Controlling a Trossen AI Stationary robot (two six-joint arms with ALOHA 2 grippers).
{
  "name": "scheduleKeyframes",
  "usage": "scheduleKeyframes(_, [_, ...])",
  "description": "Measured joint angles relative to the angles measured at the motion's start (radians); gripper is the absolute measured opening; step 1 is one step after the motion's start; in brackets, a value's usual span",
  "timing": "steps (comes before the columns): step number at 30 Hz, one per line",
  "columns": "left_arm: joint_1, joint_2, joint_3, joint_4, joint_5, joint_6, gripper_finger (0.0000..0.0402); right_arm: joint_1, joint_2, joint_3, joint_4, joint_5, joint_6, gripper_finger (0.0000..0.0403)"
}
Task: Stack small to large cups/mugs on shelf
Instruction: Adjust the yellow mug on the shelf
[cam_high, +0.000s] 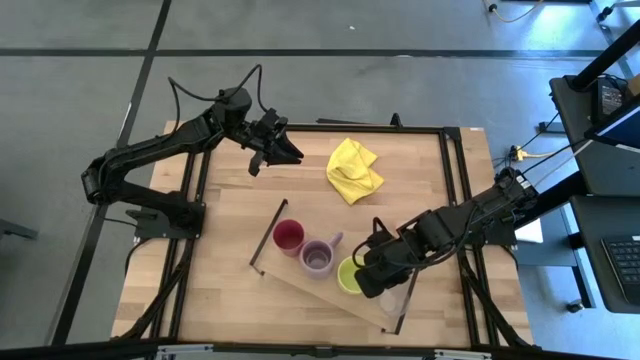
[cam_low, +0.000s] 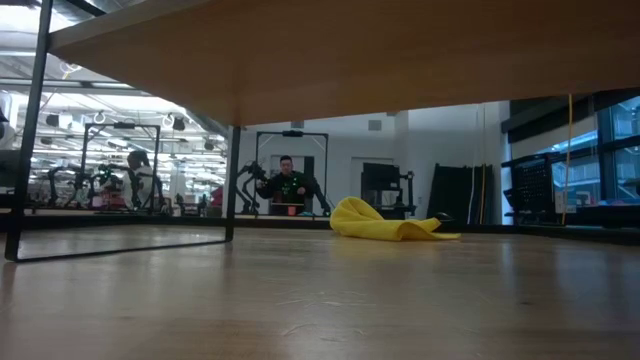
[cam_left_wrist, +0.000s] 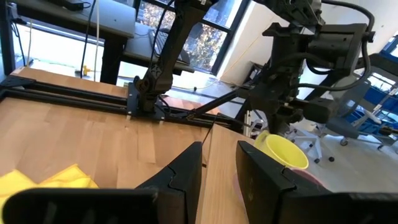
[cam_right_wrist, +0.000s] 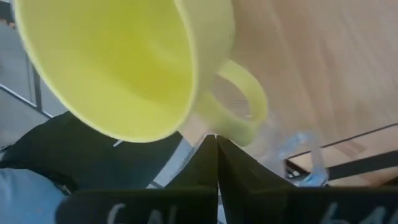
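- Our right gripper (cam_high: 372, 283) is held well up over the table, at the near right part of the shelf (cam_high: 300, 289), its fingers (cam_right_wrist: 214, 163) pressed together with no gap between them, right up against the handle of the yellow-green mug (cam_right_wrist: 134, 65).
- We judge that the pressed tips are nudging or hooking that handle rather than pinching it; nothing visible sits between them, so we do not call the mug held.
- From the wrist, the mug appears tipped, its open mouth turned toward us, and we cannot tell whether its base is flat on the board.
- Just beyond the handle we see the clear glass tumbler (cam_right_wrist: 297, 152), close to the mug at the shelf's right end, by the black rail.
- Moving outward along the shelf, the purple mug (cam_high: 319, 257) stands beside the yellow-green one, and the red cup (cam_high: 288, 236) stands next to it toward the left end.
- The row runs along the board, which fits an ordering by size; we judge the yellow-green mug is the piece being settled into its slot.
- Our left gripper (cam_high: 283, 148) waits well apart above the far side of the table, fingers (cam_left_wrist: 186, 177) spread and empty, clear of the work.
- The yellow cloth (cam_high: 353, 168) lies off the shelf on the tabletop.
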Motion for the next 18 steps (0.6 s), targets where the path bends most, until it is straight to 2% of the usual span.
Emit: scheduleKeyframes(18, [0.0, 0.0, 0.0, 0.0, -0.001, 0.014, 0.0094, 0.0, 0.001, 0.0, -0.015, 0.121, -0.006, 0.0003])
